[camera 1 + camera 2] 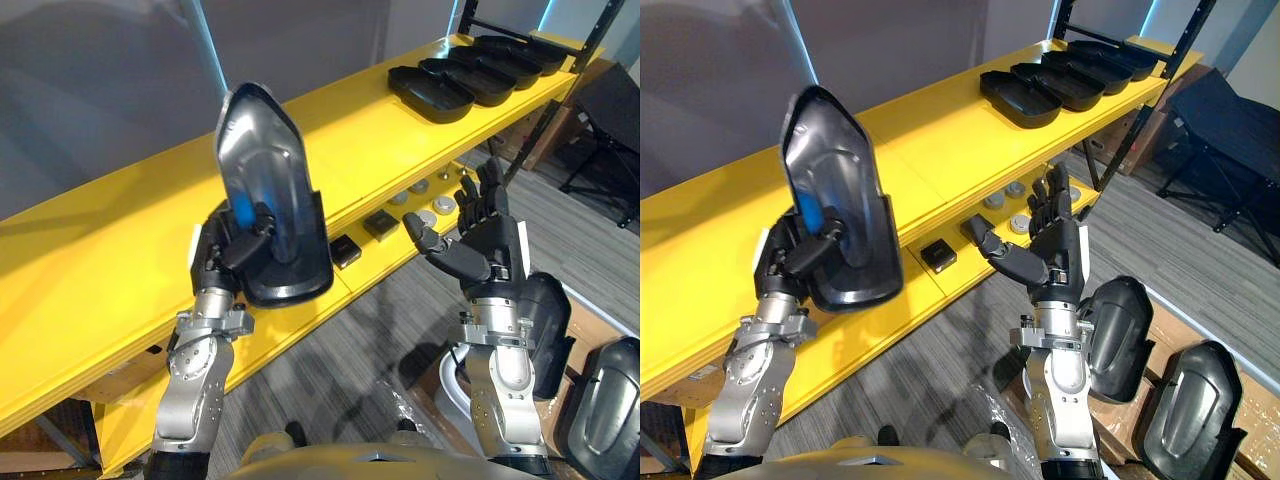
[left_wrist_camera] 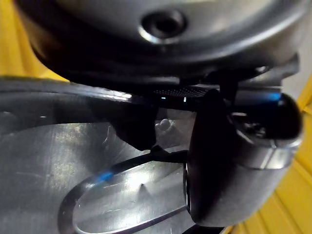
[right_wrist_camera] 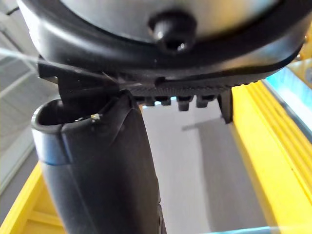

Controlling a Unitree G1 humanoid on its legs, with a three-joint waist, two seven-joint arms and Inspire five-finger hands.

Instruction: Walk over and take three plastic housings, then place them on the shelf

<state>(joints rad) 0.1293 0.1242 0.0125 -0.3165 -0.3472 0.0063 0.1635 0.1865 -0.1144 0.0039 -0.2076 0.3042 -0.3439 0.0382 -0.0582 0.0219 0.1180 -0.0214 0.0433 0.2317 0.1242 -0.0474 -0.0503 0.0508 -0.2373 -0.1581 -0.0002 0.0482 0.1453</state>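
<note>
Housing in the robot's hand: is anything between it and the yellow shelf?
Nothing visible. The left hand holds the plastic housing upright in front of a bare stretch of the yellow shelf; the other housings lie far along it.

held housing (image 1: pixel 265 190): glossy dark tapered shell, stood upright, narrow end up, gripped in left hand (image 1: pixel 225 255) above yellow shelf (image 1: pixel 120 230) | shelf housings (image 1: pixel 430 92): lay in a row, far right end | spare housings (image 1: pixel 1192 410): lay low, off shelf
</note>
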